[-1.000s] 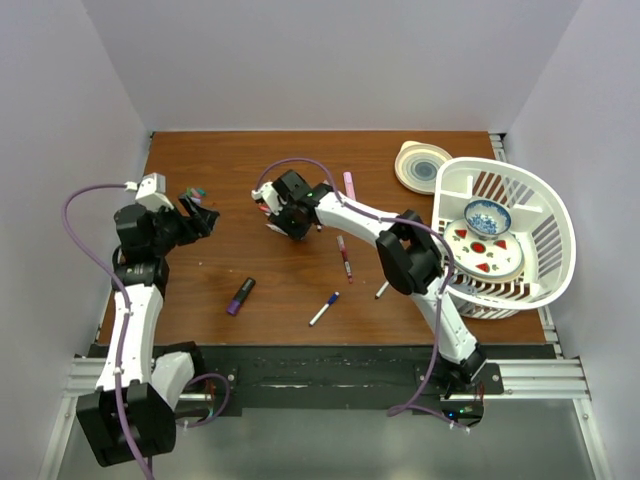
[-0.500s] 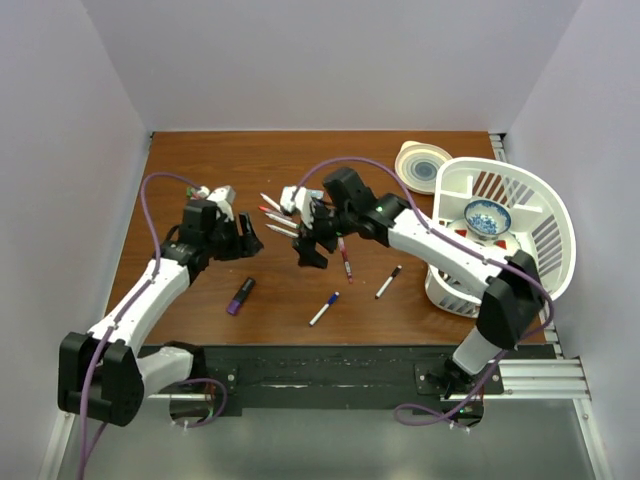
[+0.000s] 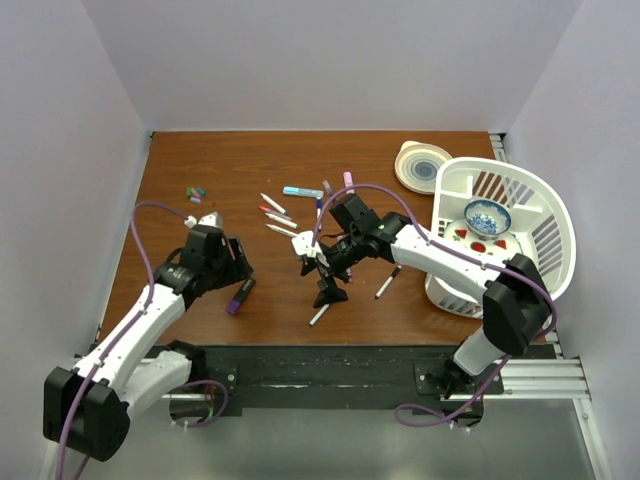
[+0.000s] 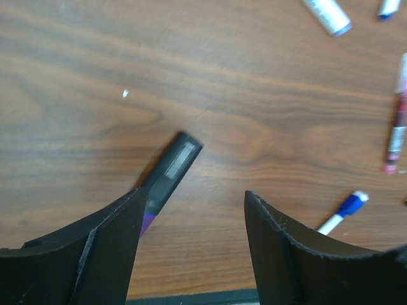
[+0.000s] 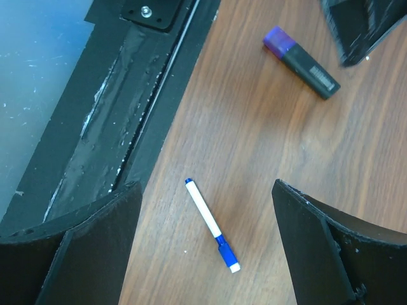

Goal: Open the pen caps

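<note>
Pen caps (image 3: pixel 196 192) lie loose in a small coloured cluster at the far left of my brown wooden table (image 3: pixel 230 160), well apart from both my grippers, while others sit on their pens. A white slatted basket (image 3: pixel 563 250) stands at the table's right edge. My 2 arms reach in from the near edge. My left gripper (image 4: pixel 195 194) hangs over the near-left part of the table, fingers apart with nothing between them. My right gripper (image 5: pixel 206 185) hangs near the middle, fingers spread wide and empty. Inside the basket lies a white plate (image 3: pixel 497 262) with red figures. A round cream dish (image 3: pixel 422 165) rests on the table just beside the basket's far side, and a blue-and-white bowl (image 3: pixel 487 216) sits in the basket at the plate's far edge. A black highlighter (image 4: pixel 172 165) lies flat on the wood under my left gripper, its purple end running behind 1 finger. Under the gap of my right gripper lies 1 white pen (image 5: pixel 205 213), apart from both fingers. A pen with a black end (image 3: pixel 384 285) lies by my right forearm, and a red-marked pen (image 4: pixel 395 127) lies at the right edge of the left wrist view. Farther back lie a pink pen (image 3: pixel 348 182), a teal-ended pen (image 3: pixel 300 191) and a few thin pens (image 3: pixel 277 217) side by side, between the loose cluster and my right arm. Smallest of all, a blue cap (image 5: pixel 226 253) sits on the white pen near 1 end.
</note>
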Tool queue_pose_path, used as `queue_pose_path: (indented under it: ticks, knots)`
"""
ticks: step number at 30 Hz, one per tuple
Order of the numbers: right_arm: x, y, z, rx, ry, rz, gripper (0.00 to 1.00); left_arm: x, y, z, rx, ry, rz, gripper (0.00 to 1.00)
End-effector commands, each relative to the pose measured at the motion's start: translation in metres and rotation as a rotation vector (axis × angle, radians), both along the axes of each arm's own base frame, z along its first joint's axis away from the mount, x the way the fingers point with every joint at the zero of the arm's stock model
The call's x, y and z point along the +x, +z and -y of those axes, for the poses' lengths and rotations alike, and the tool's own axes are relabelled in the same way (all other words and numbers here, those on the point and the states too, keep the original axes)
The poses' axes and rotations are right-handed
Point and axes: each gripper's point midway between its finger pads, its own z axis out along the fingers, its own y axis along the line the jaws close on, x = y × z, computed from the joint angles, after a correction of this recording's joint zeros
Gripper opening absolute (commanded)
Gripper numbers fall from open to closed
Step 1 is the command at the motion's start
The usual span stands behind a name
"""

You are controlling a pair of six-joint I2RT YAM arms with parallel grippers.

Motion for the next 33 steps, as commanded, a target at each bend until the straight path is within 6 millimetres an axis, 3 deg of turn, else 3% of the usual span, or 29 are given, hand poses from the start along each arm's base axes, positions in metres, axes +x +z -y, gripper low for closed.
queue_pose_path:
  ticks: [1, 17, 22, 26, 33]
  knots:
    - [-0.009, 0.011, -0.001, 0.066, 0.059, 0.025, 0.88, -0.011, -0.018, -0.006, 0.072, 0.06, -0.092, 0.68]
    - [-0.012, 0.012, -0.001, 0.076, 0.07, 0.008, 0.88, -0.029, -0.059, -0.022, 0.207, 0.237, -0.195, 0.63]
    - [-0.012, 0.012, 0.0, 0.074, 0.069, 0.009, 0.88, -0.032, -0.074, -0.013, 0.18, 0.208, -0.228, 0.62]
    - [-0.012, 0.011, 0.0, 0.072, 0.072, 0.005, 0.88, -0.041, -0.085, -0.005, 0.151, 0.177, -0.26, 0.56]
    - [-0.013, 0.009, 0.0, 0.067, 0.077, 0.002, 0.88, -0.048, -0.086, 0.013, 0.06, 0.104, -0.271, 0.46]
